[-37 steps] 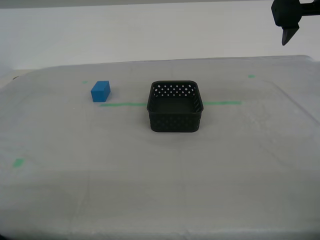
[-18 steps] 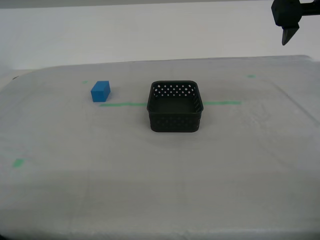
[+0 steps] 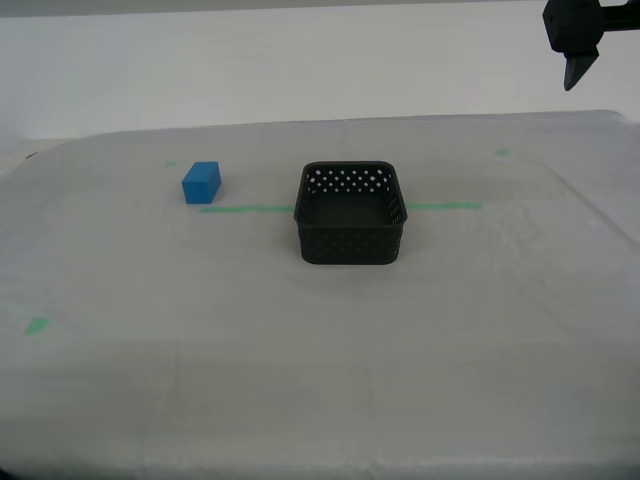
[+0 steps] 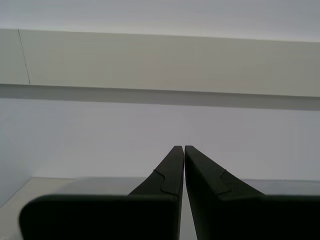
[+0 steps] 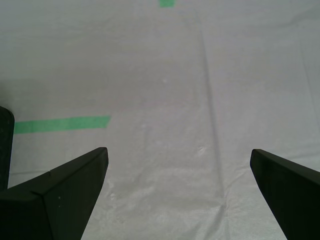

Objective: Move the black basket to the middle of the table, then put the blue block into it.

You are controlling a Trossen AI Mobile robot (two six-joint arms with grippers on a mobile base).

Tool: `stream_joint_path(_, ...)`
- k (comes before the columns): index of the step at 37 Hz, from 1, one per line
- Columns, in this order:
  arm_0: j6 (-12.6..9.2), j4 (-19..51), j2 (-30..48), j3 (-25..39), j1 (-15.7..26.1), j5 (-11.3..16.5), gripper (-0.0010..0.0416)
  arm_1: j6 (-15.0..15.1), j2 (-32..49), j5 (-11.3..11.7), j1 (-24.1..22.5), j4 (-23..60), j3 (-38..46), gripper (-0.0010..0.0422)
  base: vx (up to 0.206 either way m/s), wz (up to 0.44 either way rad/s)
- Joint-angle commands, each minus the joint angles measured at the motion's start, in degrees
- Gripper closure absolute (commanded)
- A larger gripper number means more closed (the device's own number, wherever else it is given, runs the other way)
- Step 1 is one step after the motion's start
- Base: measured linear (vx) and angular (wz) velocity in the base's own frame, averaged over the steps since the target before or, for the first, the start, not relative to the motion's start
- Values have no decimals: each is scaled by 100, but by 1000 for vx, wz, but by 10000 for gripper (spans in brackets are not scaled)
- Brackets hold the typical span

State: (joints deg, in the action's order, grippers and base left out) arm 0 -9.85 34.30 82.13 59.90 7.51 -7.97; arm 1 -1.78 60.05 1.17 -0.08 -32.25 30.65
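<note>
Block (image 3: pixel 201 182) at ten o'clock of basket (image 3: pixel 350 214): light, rigid, take by flat sides. First hand (image 5: pixel 177 165) wide open, second hand (image 4: pixel 180 150) closed, both empty.

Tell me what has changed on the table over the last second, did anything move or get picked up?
Nothing visibly changed. The black basket sits at the same spot on the table, the blue block stays apart from it toward the exterior view's left, and the gripper at the exterior view's top right hangs where it was. Nothing was taken hold of or let go.
</note>
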Motion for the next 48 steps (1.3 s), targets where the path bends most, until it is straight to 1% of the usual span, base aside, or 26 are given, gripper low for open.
stream_joint_path(1,0,-2,-2,4,0,2,7,-13,-2,-22,-11,411,160,412,0,0)
stream_joint_path(5,0,-2,-2,4,0,2,7,-11,-2,-24,-44,894,361,412,0,0)
stream_joint_path(15,0,-2,-2,4,-2,2,7,-24,-2,-17,-133,2540,1049,412,0,0)
stream_joint_path(21,0,-2,-2,4,-2,2,7,-221,-2,-15,-168,3309,1405,412,0,0)
stream_joint_path(28,0,0,-2,4,0,2,7,-363,2,140,-269,3799,1655,412,0,0)
stream_joint_path(32,0,0,-2,4,-2,2,7,-505,11,173,-313,4129,1779,412,0,0)
stream_joint_path(37,0,0,-2,4,0,2,7,-562,42,249,-378,4358,1878,412,0,0)
stream_joint_path(43,0,0,-2,4,0,2,7,-758,177,256,-494,4612,1996,412,0,0)
stream_joint_path(48,0,0,-2,4,-2,2,7,-791,461,254,-592,5093,2317,412,0,0)
